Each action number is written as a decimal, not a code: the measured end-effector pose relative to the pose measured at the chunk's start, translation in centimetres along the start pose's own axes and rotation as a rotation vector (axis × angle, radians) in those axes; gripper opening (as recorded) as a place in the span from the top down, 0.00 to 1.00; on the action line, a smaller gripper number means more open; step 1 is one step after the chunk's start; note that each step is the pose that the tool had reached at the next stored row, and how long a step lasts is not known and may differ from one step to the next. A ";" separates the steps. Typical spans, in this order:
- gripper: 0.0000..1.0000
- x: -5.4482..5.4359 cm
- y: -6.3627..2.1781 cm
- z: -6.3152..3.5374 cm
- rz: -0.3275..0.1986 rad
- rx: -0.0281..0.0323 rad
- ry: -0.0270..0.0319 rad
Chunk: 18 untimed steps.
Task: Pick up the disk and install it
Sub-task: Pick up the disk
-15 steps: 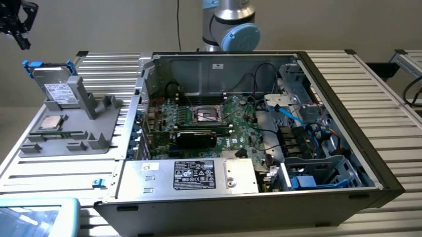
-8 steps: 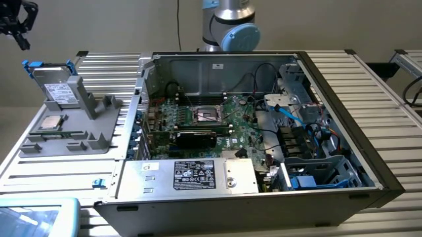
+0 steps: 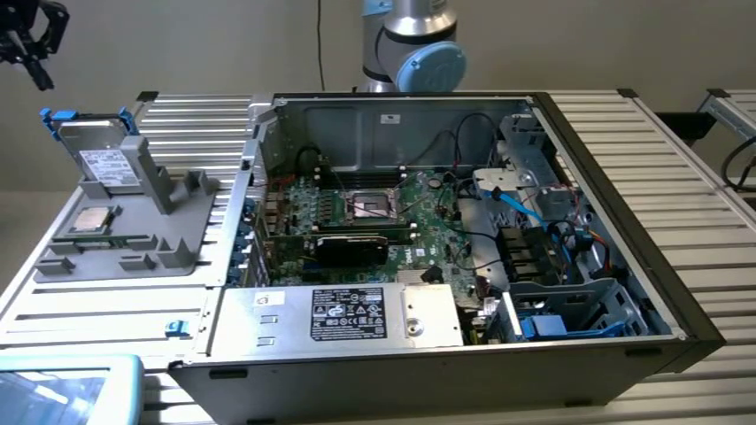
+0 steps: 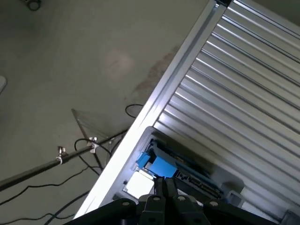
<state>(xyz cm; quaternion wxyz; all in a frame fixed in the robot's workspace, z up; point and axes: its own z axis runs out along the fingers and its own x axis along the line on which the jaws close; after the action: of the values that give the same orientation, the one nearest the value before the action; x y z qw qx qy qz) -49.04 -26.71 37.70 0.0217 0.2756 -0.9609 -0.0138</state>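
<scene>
standing upright in a grey holder (image 3: 165, 190) at the exterior view's left, the disk (image 3: 104, 161) is seen with its blue carrier edge uppermost. the gripper (image 3: 34, 53) is held high above it, a little further toward the exterior view's left and well apart from it. in the wrist view the fingertips (image 4: 161, 186) are pressed together with nothing between them, and the disk's blue carrier is seen far beneath them. a cpu chip (image 3: 92, 220) is laid flat on the holder, just in front of the disk. an open case (image 3: 638, 226) is set on the slatted table (image 3: 661, 142) beside the holder. its near wall (image 3: 250, 168) is raised between the holder and the motherboard (image 3: 378, 221). a labelled silver box (image 3: 349, 314) is mounted at the case's front.
</scene>
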 end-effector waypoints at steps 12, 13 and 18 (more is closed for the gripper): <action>0.89 0.0 0.00 0.00 -0.215 0.0086 0.0067; 0.89 0.0 0.00 0.00 -0.233 0.0093 0.0074; 0.89 0.0 0.00 0.00 -0.325 0.0128 0.0112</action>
<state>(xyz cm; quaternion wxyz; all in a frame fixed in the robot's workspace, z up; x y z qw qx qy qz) -49.04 -26.71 37.70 0.0228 0.4278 -0.9035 -0.0095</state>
